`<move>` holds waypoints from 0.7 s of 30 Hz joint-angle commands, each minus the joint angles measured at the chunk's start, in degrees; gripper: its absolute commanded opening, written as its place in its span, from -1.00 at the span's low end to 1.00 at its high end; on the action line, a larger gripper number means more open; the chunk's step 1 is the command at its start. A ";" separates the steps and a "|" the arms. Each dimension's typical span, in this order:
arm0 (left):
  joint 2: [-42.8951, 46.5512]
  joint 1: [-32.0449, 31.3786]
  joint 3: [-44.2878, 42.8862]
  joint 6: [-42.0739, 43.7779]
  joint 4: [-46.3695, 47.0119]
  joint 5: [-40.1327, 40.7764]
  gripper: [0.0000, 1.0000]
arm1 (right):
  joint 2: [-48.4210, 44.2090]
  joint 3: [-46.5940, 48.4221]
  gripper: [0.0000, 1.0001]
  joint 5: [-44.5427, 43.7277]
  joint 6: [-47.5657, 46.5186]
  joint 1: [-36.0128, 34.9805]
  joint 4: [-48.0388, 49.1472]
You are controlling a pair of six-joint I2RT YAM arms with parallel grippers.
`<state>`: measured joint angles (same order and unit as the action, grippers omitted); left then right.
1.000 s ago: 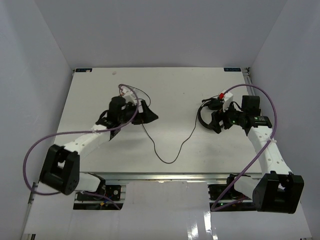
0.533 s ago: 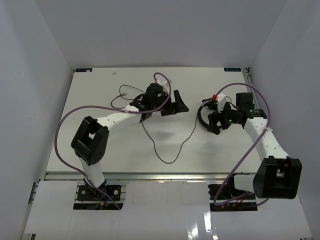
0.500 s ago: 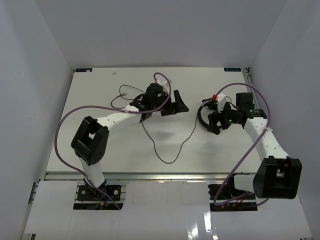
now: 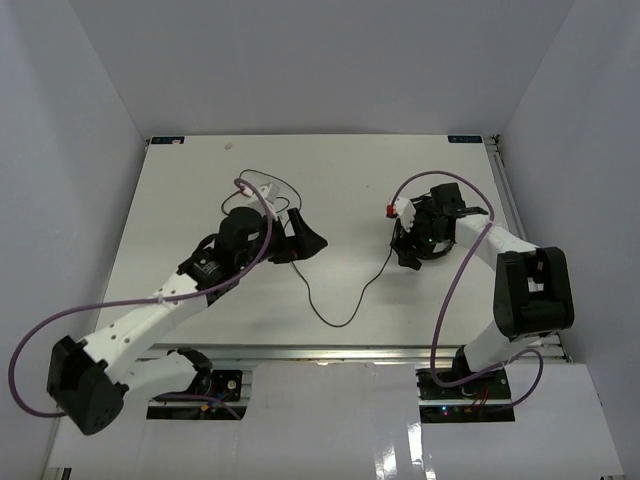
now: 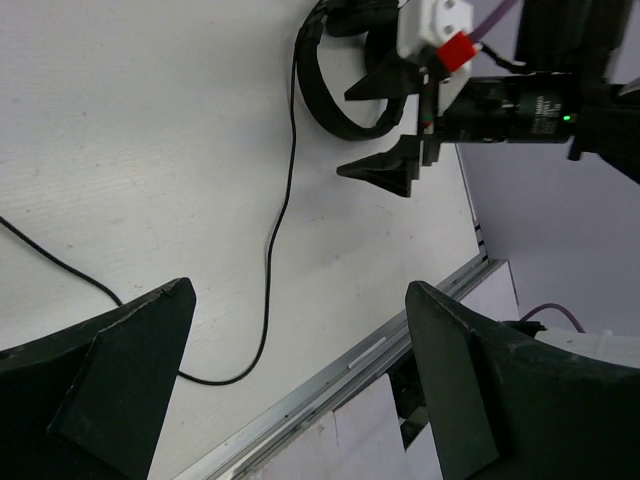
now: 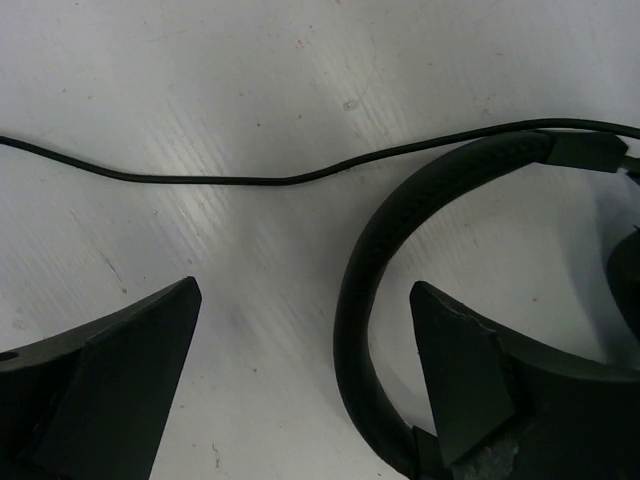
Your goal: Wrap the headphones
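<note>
The black headphones [image 4: 397, 232] lie right of centre on the white table, partly hidden under my right gripper [image 4: 403, 245]. In the right wrist view the arched headband [image 6: 368, 262] lies on the table between the open jaws [image 6: 305, 290], close to the right finger and not pinched. The thin black cord [image 4: 340, 322] runs from the headphones toward the near edge, then back up to a loop [image 4: 262, 187] at the far left. My left gripper [image 4: 300, 238] is open and empty above the table, left of the headphones. Its view shows the headband [image 5: 330, 100] and cord [image 5: 285, 200].
Purple robot cables [image 4: 455, 270] arc over both arms. The table's near metal edge [image 5: 400, 330] runs under my left gripper's view. White enclosure walls stand on the left, right and far sides.
My left arm swung back from the table's far middle toward the near left. My right gripper moved left along the headphones and now straddles the headband.
</note>
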<state>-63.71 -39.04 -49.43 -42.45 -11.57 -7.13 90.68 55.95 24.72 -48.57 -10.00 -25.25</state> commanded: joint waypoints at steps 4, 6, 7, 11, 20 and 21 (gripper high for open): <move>16.18 -0.25 4.69 0.26 -8.97 9.06 0.95 | 6.26 4.14 0.42 -7.75 1.91 -3.97 1.00; 18.37 -0.25 4.81 0.32 -10.73 9.77 0.96 | 8.32 5.47 0.18 -7.49 -0.64 -4.10 -1.58; 19.23 -0.25 4.93 0.24 -11.44 10.04 0.96 | 9.08 6.28 0.05 -7.17 -2.42 -4.15 -3.44; 22.91 -0.25 5.97 -0.39 -13.44 10.92 0.96 | 11.71 9.25 -0.49 -6.26 -13.30 -4.70 -12.34; 26.27 -0.18 8.25 -2.19 -14.46 11.54 0.96 | 5.71 5.81 -0.85 -7.96 -50.25 -15.97 -21.42; 26.27 -0.24 8.37 -2.43 -14.52 11.60 0.96 | 5.34 6.23 -0.85 -8.56 -52.78 -17.64 -21.18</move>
<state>-37.88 -39.11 -41.97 -43.66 -24.54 3.27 99.48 62.68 16.38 -80.21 -21.25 -39.69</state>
